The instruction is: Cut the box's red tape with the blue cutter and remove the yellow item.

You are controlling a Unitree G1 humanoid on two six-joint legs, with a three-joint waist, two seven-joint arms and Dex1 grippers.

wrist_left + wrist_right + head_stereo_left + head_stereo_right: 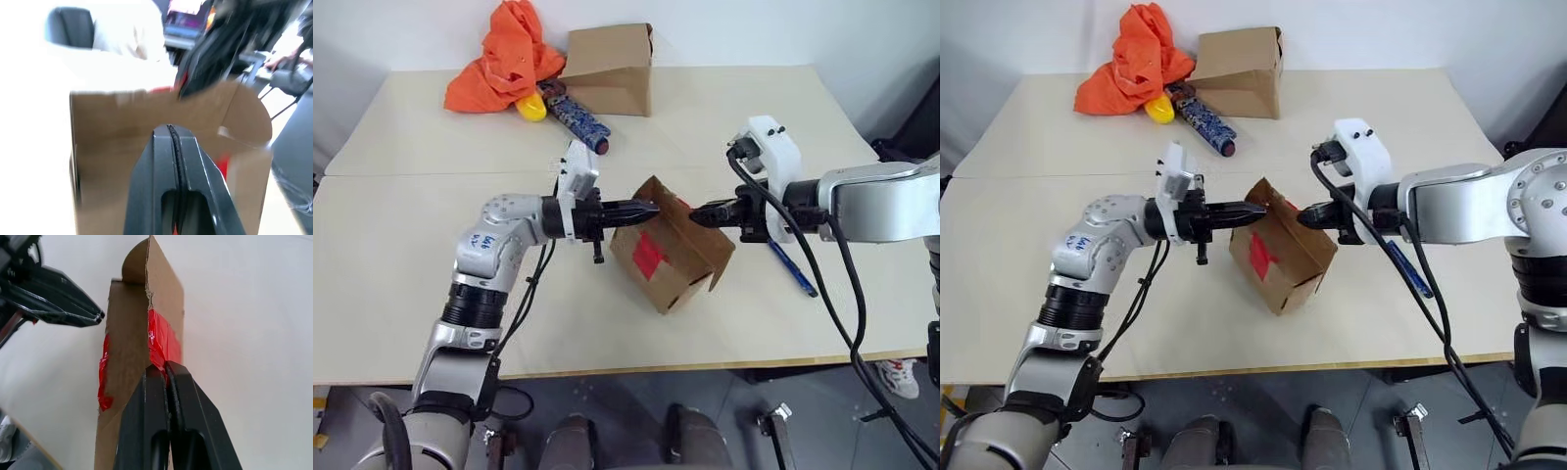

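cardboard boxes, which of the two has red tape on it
The small box held up by the right gripper; a red tape patch shows on its face. The larger carton at the table's far edge is plain.

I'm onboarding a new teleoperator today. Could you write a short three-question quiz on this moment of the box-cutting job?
1. True or false: the blue cutter is in the right gripper.
2. What holds the box off the table? A) left gripper alone B) right gripper alone C) a person's hand
3. Fill in: the orange cloth lies at the table's far edge beside the larger ____.

Key: 1 false, it lies on the table under the right arm. 2 B. 3 carton.
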